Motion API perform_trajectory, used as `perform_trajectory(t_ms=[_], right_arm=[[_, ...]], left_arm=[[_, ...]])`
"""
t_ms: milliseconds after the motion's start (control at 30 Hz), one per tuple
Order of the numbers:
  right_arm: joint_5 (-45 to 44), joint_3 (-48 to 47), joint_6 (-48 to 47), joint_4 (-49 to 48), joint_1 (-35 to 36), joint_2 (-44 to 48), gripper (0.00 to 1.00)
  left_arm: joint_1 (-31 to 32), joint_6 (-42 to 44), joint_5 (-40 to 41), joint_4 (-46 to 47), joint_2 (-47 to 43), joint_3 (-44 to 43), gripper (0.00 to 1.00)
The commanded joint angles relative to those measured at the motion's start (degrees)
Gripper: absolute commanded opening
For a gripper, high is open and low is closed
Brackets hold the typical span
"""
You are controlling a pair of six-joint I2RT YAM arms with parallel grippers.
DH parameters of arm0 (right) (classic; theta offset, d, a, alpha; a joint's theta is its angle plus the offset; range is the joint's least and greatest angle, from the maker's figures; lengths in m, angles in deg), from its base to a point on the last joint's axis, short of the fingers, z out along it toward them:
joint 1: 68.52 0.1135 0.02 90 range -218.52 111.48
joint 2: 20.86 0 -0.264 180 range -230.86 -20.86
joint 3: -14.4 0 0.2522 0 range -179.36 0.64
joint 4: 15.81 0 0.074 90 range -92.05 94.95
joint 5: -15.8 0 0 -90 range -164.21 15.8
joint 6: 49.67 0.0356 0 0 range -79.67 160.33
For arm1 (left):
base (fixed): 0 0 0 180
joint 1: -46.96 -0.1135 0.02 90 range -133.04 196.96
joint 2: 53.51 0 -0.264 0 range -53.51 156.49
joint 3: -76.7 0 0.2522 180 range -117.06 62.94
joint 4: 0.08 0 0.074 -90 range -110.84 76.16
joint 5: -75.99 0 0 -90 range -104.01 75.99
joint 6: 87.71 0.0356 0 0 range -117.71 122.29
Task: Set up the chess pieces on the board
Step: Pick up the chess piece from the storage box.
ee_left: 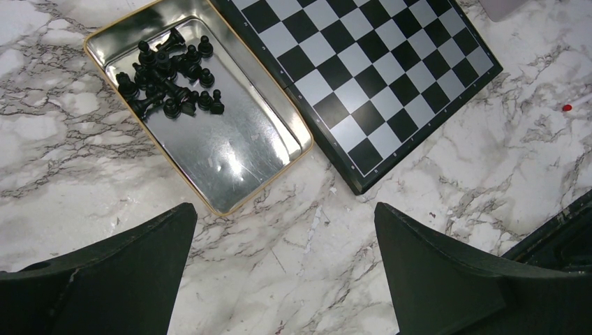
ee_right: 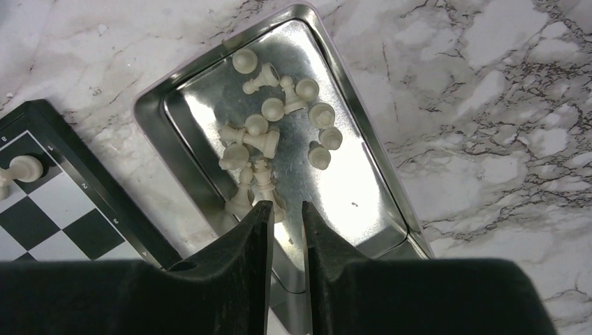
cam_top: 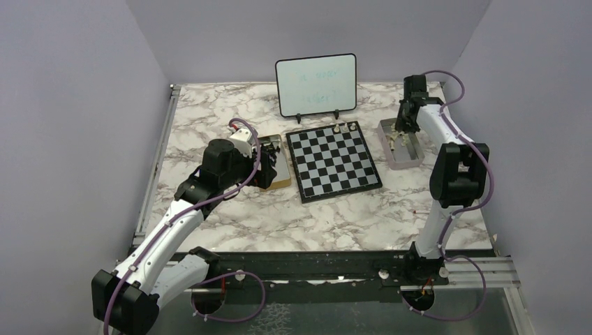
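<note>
The board [cam_top: 334,164] lies mid-table, with two or three pale chess pieces [cam_top: 342,128] standing on its far edge; one of them [ee_right: 24,167] shows in the right wrist view. Several more white pieces [ee_right: 279,125] lie jumbled in a silver tray [ee_right: 150,115] to the right of the board. My right gripper [ee_right: 286,206] hovers over that tray, jaws a narrow gap apart with nothing between them, its tips just beside a lying piece [ee_right: 262,185]. My left gripper [ee_left: 285,216] stands wide open over bare marble near the board's corner [ee_left: 370,70].
A gold-rimmed tin [ee_left: 223,146] left of the board holds several black pieces [ee_left: 167,77]. A small whiteboard [cam_top: 315,85] stands behind the board. A tiny red object [ee_left: 566,108] lies on the marble to the right.
</note>
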Motion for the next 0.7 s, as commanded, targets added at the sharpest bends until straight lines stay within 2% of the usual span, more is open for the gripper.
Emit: perform_trajectory(t_ms=[0,667], right_arm=[[-0.5,0.6,-0.4,-4.4,-0.3,0.6,0.26],[-1.2,0.9,0.9,-5.8,-3.3,-6.2,0.3]], left_arm=[[0.3,0.2,0.5,0.1,-0.7,0.4,0.99],[0.3,0.4,0.7,0.0,-0.1,0.4,0.99]])
